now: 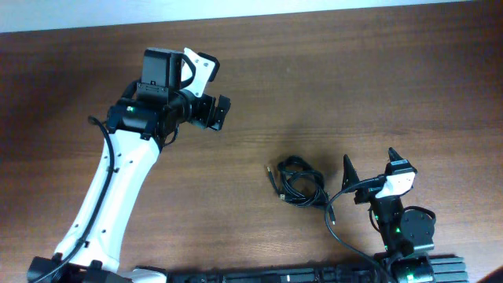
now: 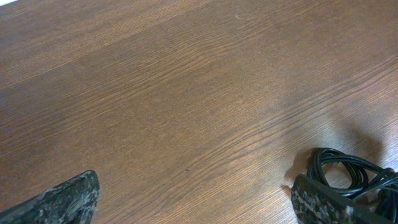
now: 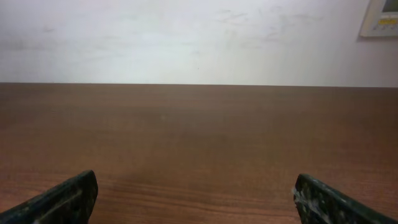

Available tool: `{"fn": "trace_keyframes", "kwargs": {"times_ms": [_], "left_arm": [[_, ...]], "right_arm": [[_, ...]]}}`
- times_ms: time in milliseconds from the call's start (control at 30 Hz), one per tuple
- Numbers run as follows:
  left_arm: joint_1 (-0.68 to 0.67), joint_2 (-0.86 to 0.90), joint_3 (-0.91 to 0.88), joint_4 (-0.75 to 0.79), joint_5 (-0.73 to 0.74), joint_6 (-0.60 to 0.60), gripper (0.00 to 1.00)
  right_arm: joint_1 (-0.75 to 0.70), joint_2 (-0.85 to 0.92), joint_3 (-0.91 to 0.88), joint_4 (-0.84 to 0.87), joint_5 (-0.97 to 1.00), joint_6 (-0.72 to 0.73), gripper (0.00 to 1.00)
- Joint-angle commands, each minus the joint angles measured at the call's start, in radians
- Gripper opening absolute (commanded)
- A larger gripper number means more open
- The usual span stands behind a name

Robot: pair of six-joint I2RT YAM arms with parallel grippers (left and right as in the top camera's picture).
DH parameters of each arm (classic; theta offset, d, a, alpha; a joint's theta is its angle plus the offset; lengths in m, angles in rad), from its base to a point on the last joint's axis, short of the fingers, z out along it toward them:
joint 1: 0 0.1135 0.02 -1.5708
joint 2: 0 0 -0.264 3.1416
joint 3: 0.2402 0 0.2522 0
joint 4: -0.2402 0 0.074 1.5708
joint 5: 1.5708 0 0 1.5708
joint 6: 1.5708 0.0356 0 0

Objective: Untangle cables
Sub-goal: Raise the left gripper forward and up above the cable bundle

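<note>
Overhead, the left pincer (image 1: 214, 115) is hanging with jaws spread wide, well apart from the small black tangled cable bundle (image 1: 299, 182), which is lying on the brown wooden worktop (image 1: 377, 71) just beside the right pincer (image 1: 371, 167), also gaping. Doing this well probably means gripping one strand while the other pincer is pinning the rest. The left arm (image 1: 118, 189) is stretching forward; the right arm (image 1: 402, 224) is sitting folded.
</note>
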Motion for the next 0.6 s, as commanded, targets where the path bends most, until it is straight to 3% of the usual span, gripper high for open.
{"fn": "trace_keyframes", "kwargs": {"times_ms": [0, 500, 567], "left_arm": [[-0.003, 0.009, 0.019, 0.003, 0.015, 0.009, 0.99], [-0.004, 0.009, 0.019, -0.044, 0.042, 0.006, 0.99], [-0.004, 0.009, 0.019, -0.044, 0.042, 0.005, 0.99]], "right_arm": [[0.007, -0.005, -0.005, -0.005, -0.002, -0.007, 1.0], [0.007, -0.005, -0.005, -0.004, -0.009, -0.002, 1.0], [0.007, -0.005, -0.005, -0.003, -0.014, 0.11, 1.0]]}}
